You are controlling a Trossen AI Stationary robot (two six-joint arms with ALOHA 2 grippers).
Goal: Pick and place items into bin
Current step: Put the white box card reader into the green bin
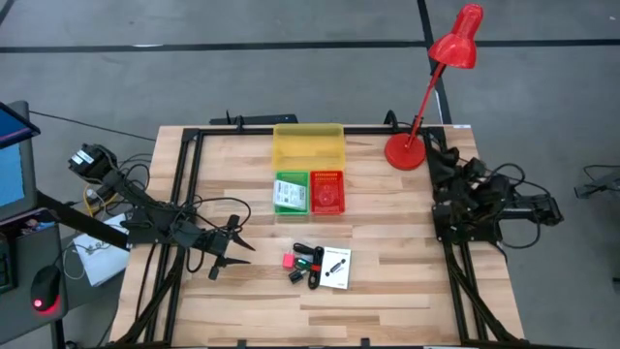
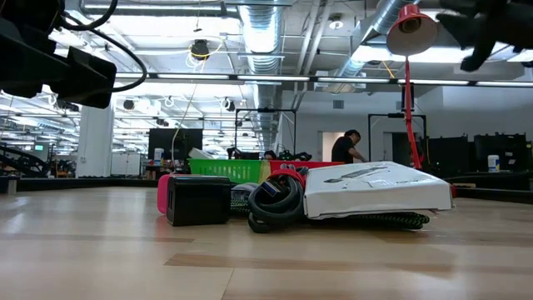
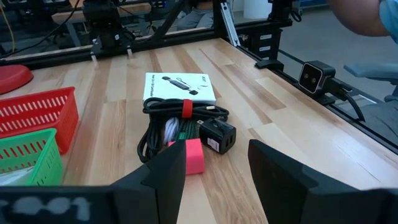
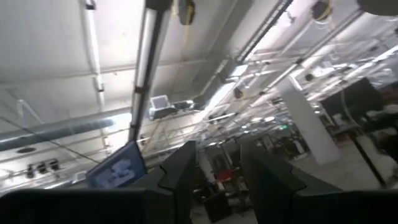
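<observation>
The items lie in a small heap (image 1: 315, 264) at the table's near middle: a white printed packet (image 3: 179, 88), a coiled black cable with a red band (image 3: 179, 117), a black plug block (image 3: 217, 135) and a pink piece (image 3: 190, 155). The heap also shows in the low view (image 2: 283, 196). My left gripper (image 1: 232, 247) is open and empty, just left of the heap and pointing at it; its fingers (image 3: 166, 180) stand short of the pink piece. My right gripper (image 4: 217, 180) is open and empty, its arm folded at the table's right edge (image 1: 484, 199), pointing up at the ceiling.
A yellow bin (image 1: 308, 145), a green bin (image 1: 290, 192) and a red bin (image 1: 327, 191) stand beyond the heap toward the far edge. A red desk lamp (image 1: 407, 150) stands at the far right. A black frame (image 1: 184, 194) runs along the table's sides.
</observation>
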